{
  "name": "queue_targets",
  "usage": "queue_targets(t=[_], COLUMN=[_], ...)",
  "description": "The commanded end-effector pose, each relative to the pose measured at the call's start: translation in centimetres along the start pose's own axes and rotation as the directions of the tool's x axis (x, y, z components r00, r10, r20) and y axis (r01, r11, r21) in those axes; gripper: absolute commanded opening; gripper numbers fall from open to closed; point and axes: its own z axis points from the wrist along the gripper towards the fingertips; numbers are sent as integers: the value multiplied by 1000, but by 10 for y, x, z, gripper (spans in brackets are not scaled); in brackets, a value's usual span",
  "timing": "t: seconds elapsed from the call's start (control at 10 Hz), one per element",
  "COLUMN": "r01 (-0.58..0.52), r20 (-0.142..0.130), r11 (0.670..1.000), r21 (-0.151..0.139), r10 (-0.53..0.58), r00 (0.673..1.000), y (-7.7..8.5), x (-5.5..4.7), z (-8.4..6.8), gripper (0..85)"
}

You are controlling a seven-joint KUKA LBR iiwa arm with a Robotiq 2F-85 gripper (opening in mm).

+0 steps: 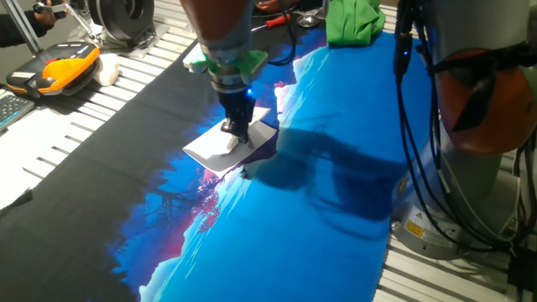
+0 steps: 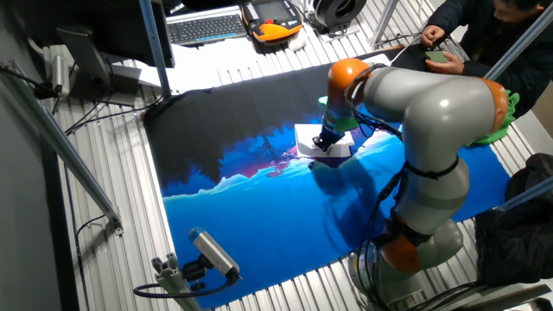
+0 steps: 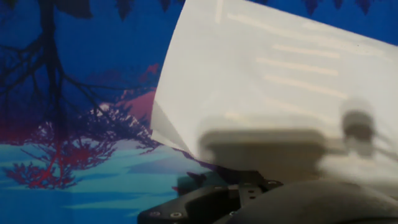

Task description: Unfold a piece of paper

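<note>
The piece of paper [image 1: 220, 149] is a small white sheet lying on the blue and black printed cloth [image 1: 319, 210], near its middle. It also shows in the other fixed view [image 2: 308, 136]. My gripper [image 1: 236, 130] points straight down onto the paper's far part, with its fingers close together and pinching the upper layer. In the hand view the paper [image 3: 280, 74] fills the upper right, very close, with a shaded fold at its lower left corner. A blurred fingertip [image 3: 261, 149] lies across it.
An orange and black device [image 1: 59, 69] and a keyboard [image 2: 206, 28] lie at the far side of the ribbed table. A green cloth [image 1: 352, 21] is at the cloth's back edge. A person [image 2: 467, 34] sits behind the table. Black cables [image 1: 419, 126] hang beside the arm's base.
</note>
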Motion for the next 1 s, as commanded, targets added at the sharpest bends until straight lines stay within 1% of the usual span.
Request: queue_targets(t=[0.0, 0.1, 0.2, 0.3, 0.4, 0.5, 0.6, 0.7, 0.8, 0.9], r01=[1, -2, -3, -2, -6, -15, -37, -51, -50, -46], r20=[-42, -74, -88, -109, -121, -142, -178, -188, -181, -137], r11=[1000, 1000, 1000, 1000, 1000, 1000, 999, 998, 998, 998], r21=[0, -3, -3, 0, -6, -16, -29, -45, -39, -37], r10=[-1, 2, 3, 2, 6, 12, 32, 42, 42, 40], r00=[999, 997, 996, 994, 993, 990, 984, 981, 983, 990], y=[0, 0, 0, 0, 0, 0, 0, 0, 0, 0], x=[0, 0, 0, 0, 1, 1, 1, 1, 1, 1], z=[-1, -1, -1, -1, -1, -2, -3, -3, -3, -2], gripper=[0, 0, 0, 0, 0, 0, 0, 0, 0, 0])
